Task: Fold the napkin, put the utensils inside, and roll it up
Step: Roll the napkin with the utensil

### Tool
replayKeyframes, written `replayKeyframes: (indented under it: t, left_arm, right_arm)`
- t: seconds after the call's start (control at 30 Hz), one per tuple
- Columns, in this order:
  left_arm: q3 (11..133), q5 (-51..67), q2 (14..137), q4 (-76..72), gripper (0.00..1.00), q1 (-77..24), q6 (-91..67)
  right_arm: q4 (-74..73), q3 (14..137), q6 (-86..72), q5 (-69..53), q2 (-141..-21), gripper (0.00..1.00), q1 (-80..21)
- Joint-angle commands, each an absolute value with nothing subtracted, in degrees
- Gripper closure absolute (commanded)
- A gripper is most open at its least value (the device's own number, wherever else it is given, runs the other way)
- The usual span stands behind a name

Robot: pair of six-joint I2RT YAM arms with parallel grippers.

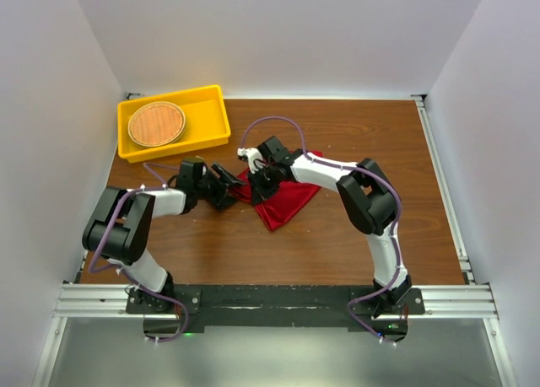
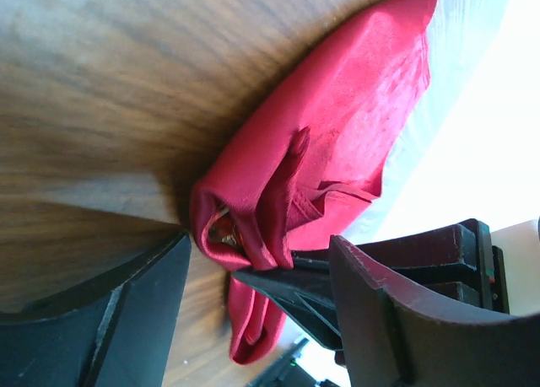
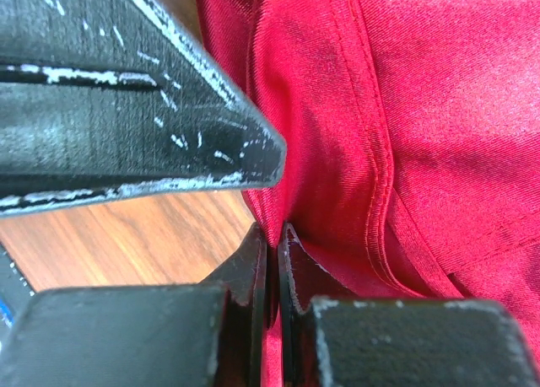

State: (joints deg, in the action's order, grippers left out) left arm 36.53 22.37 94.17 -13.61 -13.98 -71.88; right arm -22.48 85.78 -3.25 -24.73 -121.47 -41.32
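Observation:
The red napkin (image 1: 285, 198) lies bunched and partly rolled on the wooden table between both grippers. In the left wrist view the napkin (image 2: 354, 109) shows a rolled end with a small gold glint of the fork (image 2: 221, 232) inside the fold; the rest of the fork is hidden. My left gripper (image 2: 257, 245) is open, its fingers either side of that rolled end, and it shows in the top view (image 1: 229, 187). My right gripper (image 3: 277, 235) is shut on a fold of the napkin (image 3: 439, 109) at its left edge; it shows in the top view (image 1: 258, 180).
A yellow tray (image 1: 216, 109) stands at the back left with a round woven orange-brown mat (image 1: 156, 123) in it. White walls close in the table on three sides. Both arms meet near the table's middle.

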Motion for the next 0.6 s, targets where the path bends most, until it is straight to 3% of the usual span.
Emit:
replayKeyframes:
  t: [0.0,0.23,0.37,0.57]
  left_arm:
    - [36.74,14.15,96.59,-9.40,0.30,-14.33,-65.04]
    - [37.00,13.10,99.31,-10.37,0.30,-15.64,-62.41]
    - [37.18,12.66,100.11,-10.98,0.37,-16.17,-61.35]
    - [37.97,11.43,99.84,-10.64,0.64,-16.87,-58.80]
  right_arm:
    - [-24.26,85.96,-2.81,-28.91,-122.87,1.00,-40.69]
    - [-24.78,87.01,-2.46,-30.76,-123.75,1.00,-40.25]
    - [-25.66,87.54,-2.02,-30.68,-124.37,1.00,-40.25]
    - [-26.63,87.71,-1.23,-29.80,-124.72,1.00,-40.17]
